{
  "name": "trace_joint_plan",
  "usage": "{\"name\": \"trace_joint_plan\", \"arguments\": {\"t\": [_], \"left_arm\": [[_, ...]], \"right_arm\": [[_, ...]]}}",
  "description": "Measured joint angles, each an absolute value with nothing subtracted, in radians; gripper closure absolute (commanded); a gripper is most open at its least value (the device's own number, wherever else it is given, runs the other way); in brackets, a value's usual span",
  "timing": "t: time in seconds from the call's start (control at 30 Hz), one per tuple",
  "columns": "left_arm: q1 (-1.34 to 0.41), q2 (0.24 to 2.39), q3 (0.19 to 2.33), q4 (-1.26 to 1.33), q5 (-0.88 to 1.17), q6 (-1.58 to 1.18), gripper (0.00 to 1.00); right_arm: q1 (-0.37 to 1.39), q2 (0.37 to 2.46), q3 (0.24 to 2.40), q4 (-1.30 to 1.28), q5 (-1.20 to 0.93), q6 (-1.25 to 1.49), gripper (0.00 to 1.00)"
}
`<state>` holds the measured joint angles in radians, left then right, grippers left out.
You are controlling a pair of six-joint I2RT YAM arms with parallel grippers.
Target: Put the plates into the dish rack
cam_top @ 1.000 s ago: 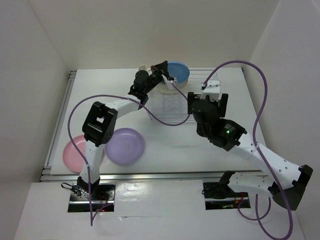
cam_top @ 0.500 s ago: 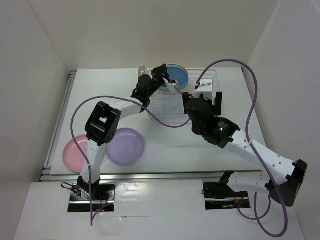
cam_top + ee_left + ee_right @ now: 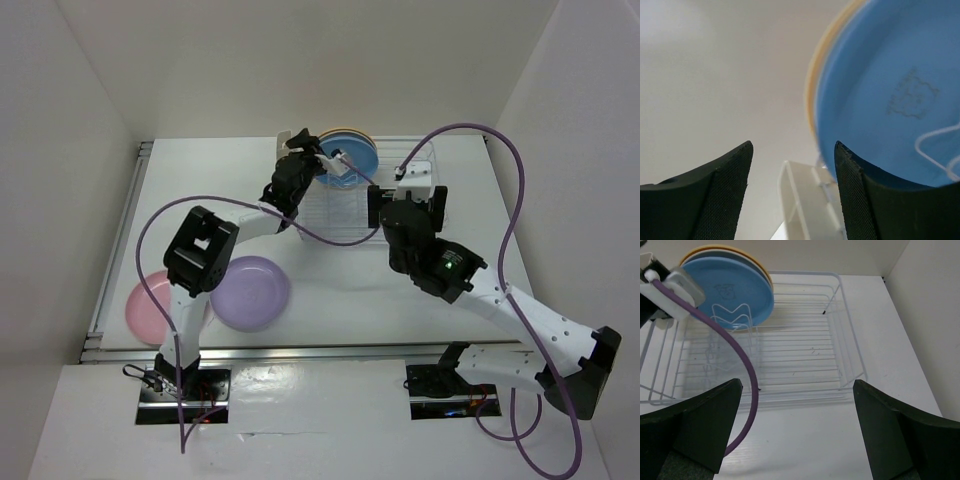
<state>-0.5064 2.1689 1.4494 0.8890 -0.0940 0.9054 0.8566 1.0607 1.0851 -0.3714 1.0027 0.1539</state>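
Both arms: white links (image 3: 255, 210), black joints (image 3: 200, 250), purple cables (image 3: 518, 190). Right arm (image 3: 525, 320): green LED (image 3: 450, 266). Left claw (image 3: 792, 146) pads (image 3: 727, 195) black, cross-hatched.

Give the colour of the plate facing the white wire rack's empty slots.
Light blue plate; right wrist view shows best.

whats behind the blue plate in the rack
Only the rims of a grey-white plate and a yellow-orange plate show behind the blue plate in the dish rack; the rest is covered.

A white table (image 3: 190, 170) sits boxed in by plain off-white panels: a back wall (image 3: 300, 60), a left wall (image 3: 60, 200) and a right wall (image 3: 585, 150). A metal rail (image 3: 320, 351) runs along the table's near edge. The light is soft and even, with only faint shadows.
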Motion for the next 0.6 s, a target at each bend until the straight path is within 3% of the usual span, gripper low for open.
{"name": "trace_joint_plan", "arguments": {"t": [0.2, 0.4, 0.6], "left_arm": [[-0.564, 1.971, 1.462, 0.74, -0.307, 0.821, 0.27], [-0.627, 1.7, 1.466, 0.322, -0.476, 0.612, 0.27], [-0.518, 1.574, 1.33, -0.142, -0.464, 0.39, 0.28]], "right_arm": [[0.855, 1.04, 1.006, -0.263, 0.95, 0.112, 0.0], [0.87, 1.019, 0.967, 0.033, 0.817, 0.037, 0.0], [0.879, 1.012, 0.936, 0.166, 0.719, -0.002, 0.0]]}}
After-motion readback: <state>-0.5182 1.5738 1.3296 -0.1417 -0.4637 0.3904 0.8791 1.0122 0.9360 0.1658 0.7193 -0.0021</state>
